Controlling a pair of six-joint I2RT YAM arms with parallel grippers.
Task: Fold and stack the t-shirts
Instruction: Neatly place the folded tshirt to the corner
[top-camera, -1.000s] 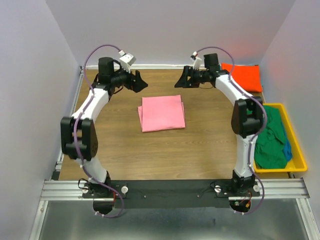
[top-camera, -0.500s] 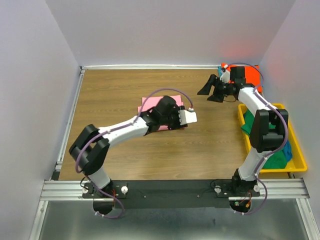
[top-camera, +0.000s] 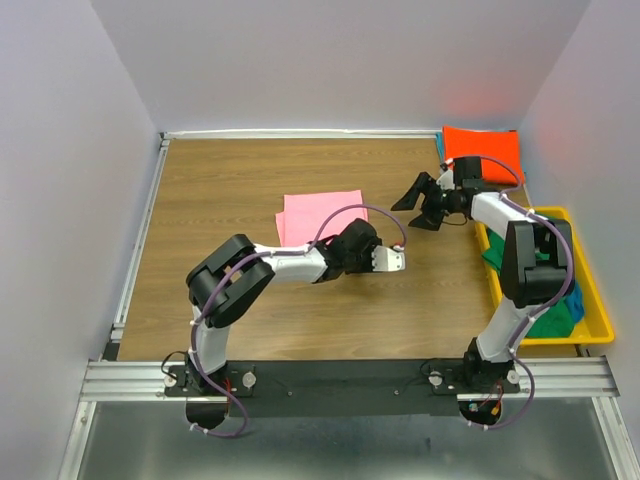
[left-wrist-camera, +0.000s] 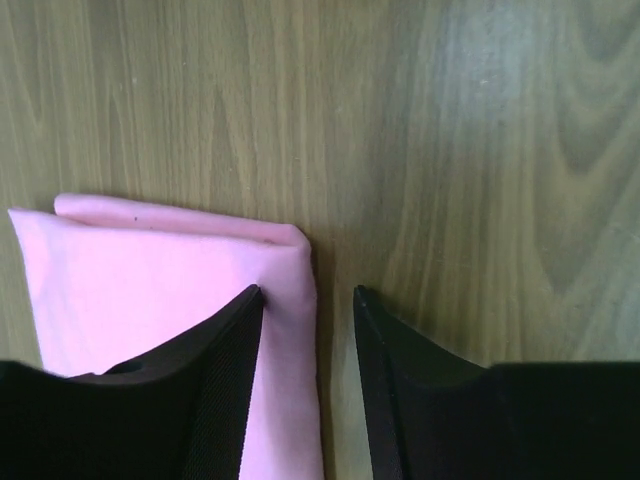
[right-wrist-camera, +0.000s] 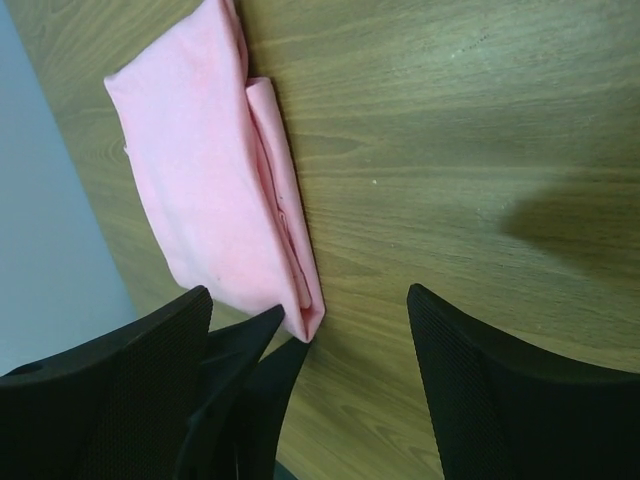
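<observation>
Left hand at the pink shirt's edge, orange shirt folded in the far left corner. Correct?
Not quite. The top view shows the orange shirt folded in the far right corner, not the left. The left hand is at the edge of the pink shirt, as you said.

Matt pink cloth t-shirt on smooth wood-grain table

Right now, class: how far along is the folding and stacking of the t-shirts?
Done: the pink t-shirt and the orange t-shirt lie folded, apart. In hand: the left gripper straddles the pink one's edge, jaws apart; the right gripper hangs open, empty. Left: the green t-shirt and blue t-shirt, bundled in the yellow bin, then stacking.
</observation>
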